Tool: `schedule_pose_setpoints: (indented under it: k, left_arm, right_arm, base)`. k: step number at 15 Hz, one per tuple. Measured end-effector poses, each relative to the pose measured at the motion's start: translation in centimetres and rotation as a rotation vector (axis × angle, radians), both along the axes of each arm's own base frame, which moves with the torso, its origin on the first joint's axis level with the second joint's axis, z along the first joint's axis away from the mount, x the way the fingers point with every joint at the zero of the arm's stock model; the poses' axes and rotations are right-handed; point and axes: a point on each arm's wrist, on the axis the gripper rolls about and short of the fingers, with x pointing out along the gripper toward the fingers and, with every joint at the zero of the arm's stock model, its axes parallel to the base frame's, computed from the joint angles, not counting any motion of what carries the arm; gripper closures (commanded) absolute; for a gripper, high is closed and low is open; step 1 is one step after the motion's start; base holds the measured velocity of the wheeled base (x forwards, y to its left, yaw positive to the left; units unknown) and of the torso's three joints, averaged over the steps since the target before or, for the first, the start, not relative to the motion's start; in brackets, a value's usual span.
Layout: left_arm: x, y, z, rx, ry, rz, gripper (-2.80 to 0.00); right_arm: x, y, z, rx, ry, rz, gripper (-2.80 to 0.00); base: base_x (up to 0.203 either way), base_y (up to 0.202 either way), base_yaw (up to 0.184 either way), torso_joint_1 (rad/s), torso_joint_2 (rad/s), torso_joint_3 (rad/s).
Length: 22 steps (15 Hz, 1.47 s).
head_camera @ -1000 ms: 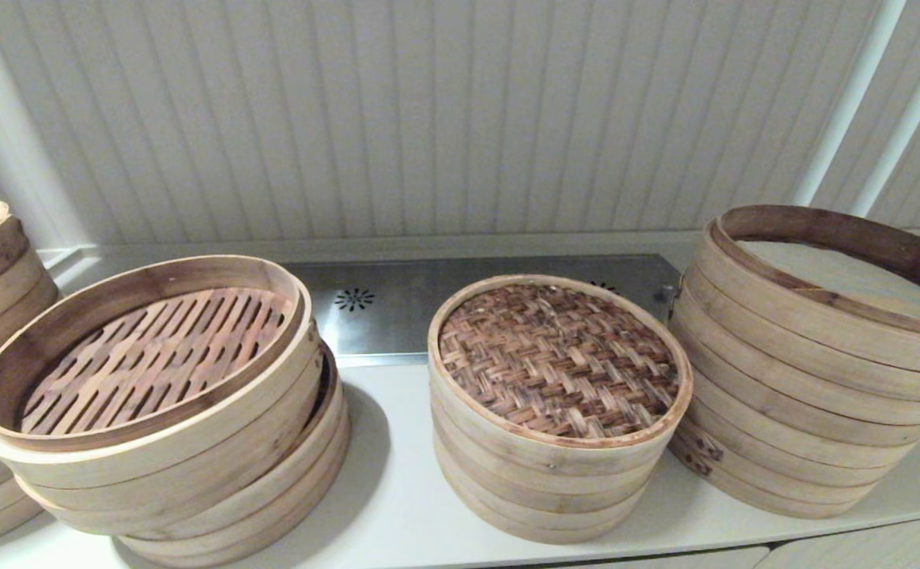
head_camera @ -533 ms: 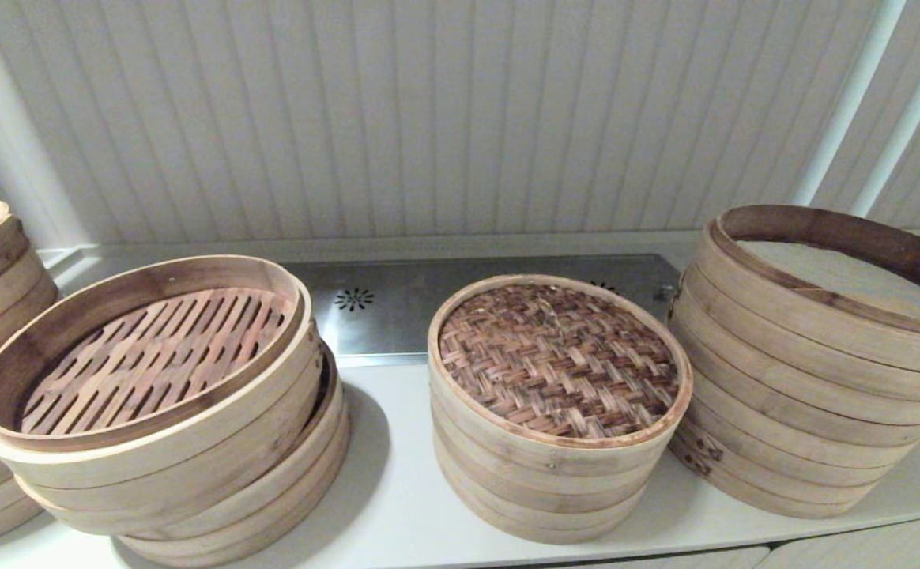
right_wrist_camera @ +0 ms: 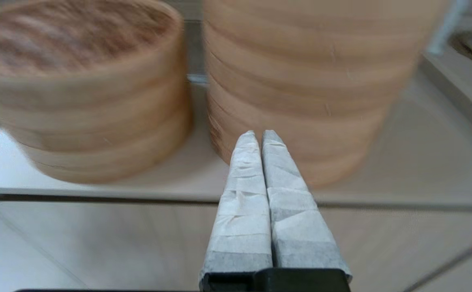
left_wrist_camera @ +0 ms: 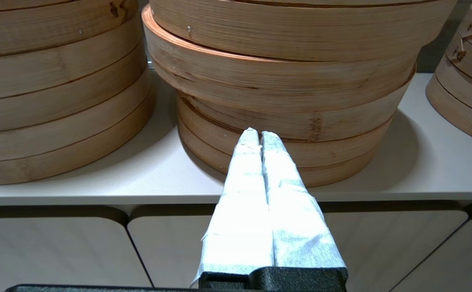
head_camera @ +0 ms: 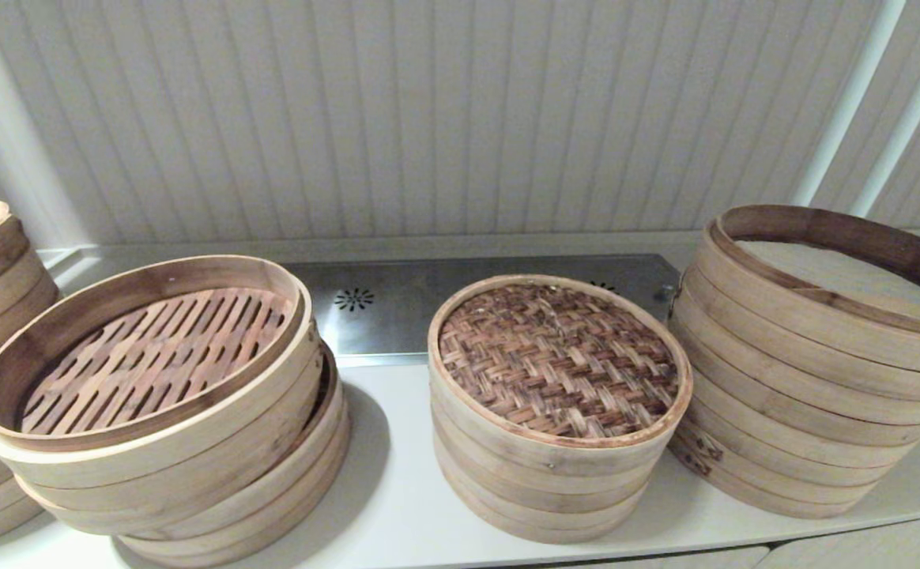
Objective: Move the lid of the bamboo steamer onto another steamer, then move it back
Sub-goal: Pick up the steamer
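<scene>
Lid [head_camera: 559,359] sits on the short middle steamer [head_camera: 543,482], tall steamer [head_camera: 812,379] touching it on the right; left gripper [left_wrist_camera: 259,136] and right gripper [right_wrist_camera: 259,136] both pressed together above counter [head_camera: 397,490] edge; risk: lifted rim snagging that close neighbour.

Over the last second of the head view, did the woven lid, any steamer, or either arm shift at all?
Nothing visibly changed. The bamboo steamer lid sits on the middle steamer as before, and the tall steamer on the right and the open slatted basket on the left have not moved. Neither arm shows in the head view.
</scene>
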Motion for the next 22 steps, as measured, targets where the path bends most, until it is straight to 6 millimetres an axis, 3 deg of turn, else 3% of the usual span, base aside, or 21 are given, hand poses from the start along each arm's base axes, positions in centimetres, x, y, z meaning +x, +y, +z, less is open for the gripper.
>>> schedule_pose_setpoints:
  k: [6, 9, 15, 19, 20, 22]
  left_arm:
    - [0.0, 0.0, 0.0, 0.000, 0.000, 0.000, 0.00]
    - [0.0, 0.0, 0.0, 0.000, 0.000, 0.000, 0.00]
    - [0.0, 0.0, 0.0, 0.000, 0.000, 0.000, 0.00]
    - [0.0, 0.0, 0.0, 0.000, 0.000, 0.000, 0.00]
    - [0.0, 0.0, 0.0, 0.000, 0.000, 0.000, 0.00]
    - [0.0, 0.0, 0.0, 0.000, 0.000, 0.000, 0.00]
  right_arm:
    - [6.5, 0.4, 8.9, 0.068, 0.036, 0.152, 0.00]
    - [11.0, 1.6, 11.6, 0.104, 0.099, 0.233, 0.00]
    - [19.7, 6.6, 13.5, 0.095, 0.224, 0.299, 0.00]
    - [23.3, 11.0, 12.2, 0.056, 0.307, 0.382, 0.00]
    - [24.1, 12.0, 11.6, 0.050, 0.319, 0.398, -2.80]
    - [25.3, 13.8, 10.6, 0.043, 0.323, 0.427, -2.80]
  base:
    - [0.000, 0.000, 0.000, 0.000, 0.00, 0.000]
    - [0.000, 0.000, 0.000, 0.000, 0.00, 0.000]
    - [0.000, 0.000, 0.000, 0.000, 0.00, 0.000]
    - [0.000, 0.000, 0.000, 0.000, 0.00, 0.000]
    - [0.000, 0.000, 0.000, 0.000, 0.00, 0.000]
    - [0.000, 0.000, 0.000, 0.000, 0.00, 0.000]
